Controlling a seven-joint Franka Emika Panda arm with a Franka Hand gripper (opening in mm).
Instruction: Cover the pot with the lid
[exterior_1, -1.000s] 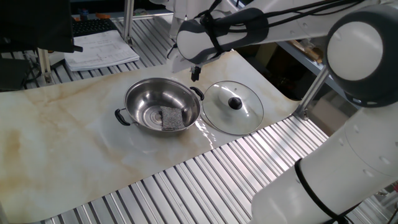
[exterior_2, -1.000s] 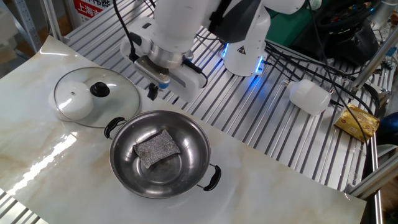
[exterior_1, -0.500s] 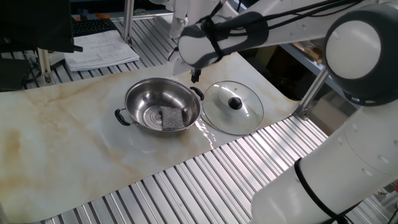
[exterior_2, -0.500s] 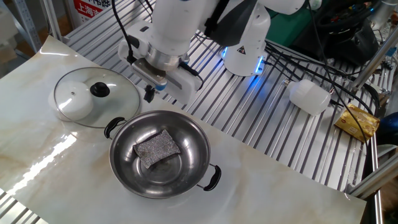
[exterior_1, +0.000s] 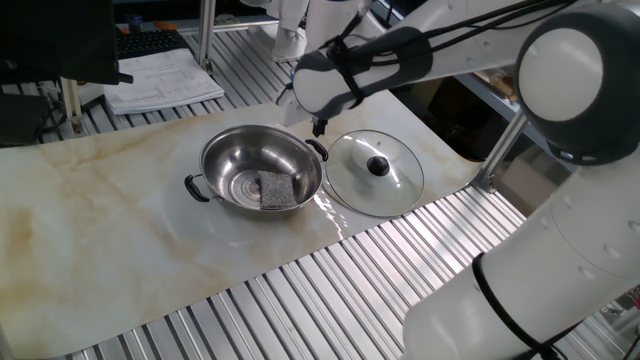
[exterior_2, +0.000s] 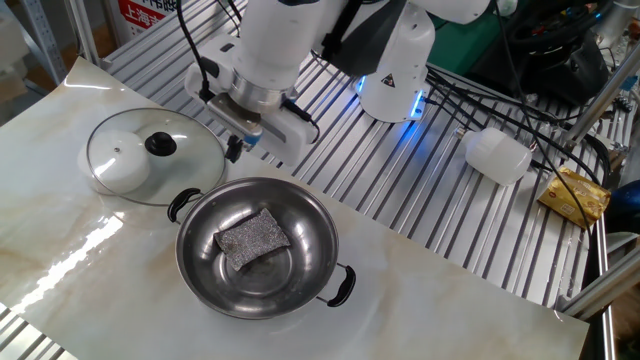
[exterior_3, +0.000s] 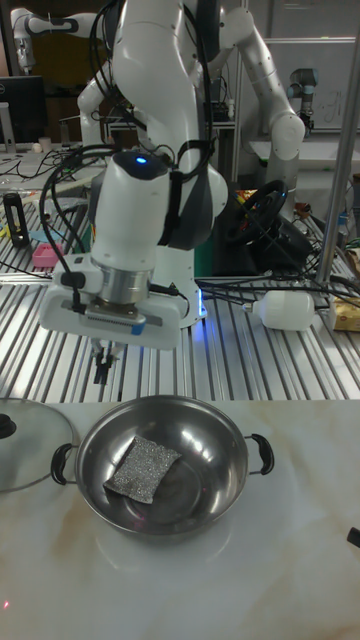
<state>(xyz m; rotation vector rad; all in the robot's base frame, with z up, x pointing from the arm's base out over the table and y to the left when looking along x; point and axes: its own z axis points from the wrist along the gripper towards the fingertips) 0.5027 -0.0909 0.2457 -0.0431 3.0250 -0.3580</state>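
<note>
The pot (exterior_2: 258, 248) sits uncovered on the marbled tabletop (exterior_1: 100, 240), its two black side handles sticking out at opposite edges. Inside it, flat on the bottom, lies a grey metallic scouring pad (exterior_2: 252, 237); I see nothing else in the bowl. The lid (exterior_2: 153, 155) lies flat on the table just beside the pot, knob (exterior_2: 160, 145) up. In the other fixed view its rim comes very close to the pot's near handle, but I cannot tell whether they touch. In the tall fixed view only about half of the lid shows at the left border.

My pincer (exterior_2: 236, 148) hangs above the table over the gap between lid and pot, near the lid's edge, and it is holding nothing. Its dark fingertips look drawn close together, though the frames are too coarse for me to say whether they are fully closed. In one fixed view it (exterior_1: 320, 127) hovers just behind the pot's handle and the lid's rim, clear of both.

Further out on the ribbed metal bench lie a white light bulb (exterior_2: 497, 156) on its side and a crumpled yellow packet (exterior_2: 575, 196). A stack of papers (exterior_1: 160, 80) rests behind the tabletop.
</note>
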